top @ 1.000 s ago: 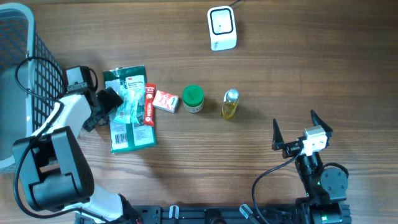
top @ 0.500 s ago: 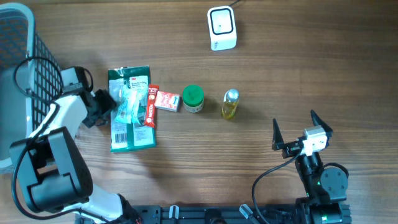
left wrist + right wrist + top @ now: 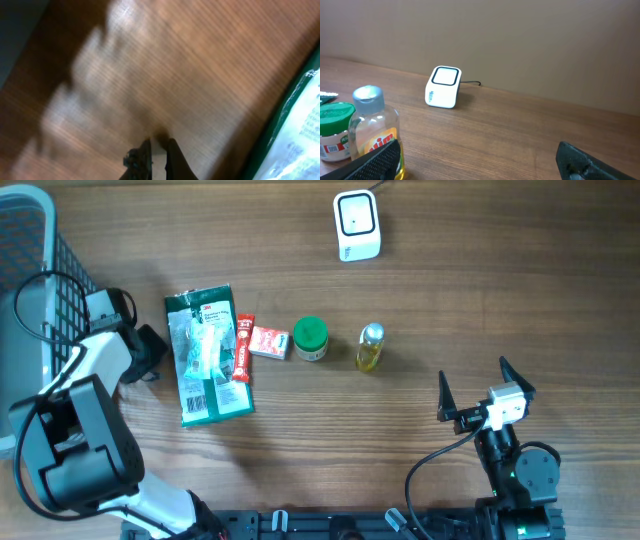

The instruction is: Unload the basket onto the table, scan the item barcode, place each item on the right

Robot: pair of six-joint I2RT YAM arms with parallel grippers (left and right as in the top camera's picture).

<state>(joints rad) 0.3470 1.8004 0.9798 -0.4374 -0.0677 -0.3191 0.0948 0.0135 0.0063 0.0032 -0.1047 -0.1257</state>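
My left gripper [image 3: 152,352], clenched on nothing, sits just left of the green packet [image 3: 212,360], whose long axis runs near to far; my right gripper [image 3: 472,372] gapes, well apart.

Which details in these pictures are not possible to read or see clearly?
- Packet print: too small overhead; blurred and cut by the right edge in left wrist.
- Jar label: right wrist, cut by the left edge, partly behind the bottle.
- Basket: overhead, cut by the left edge.
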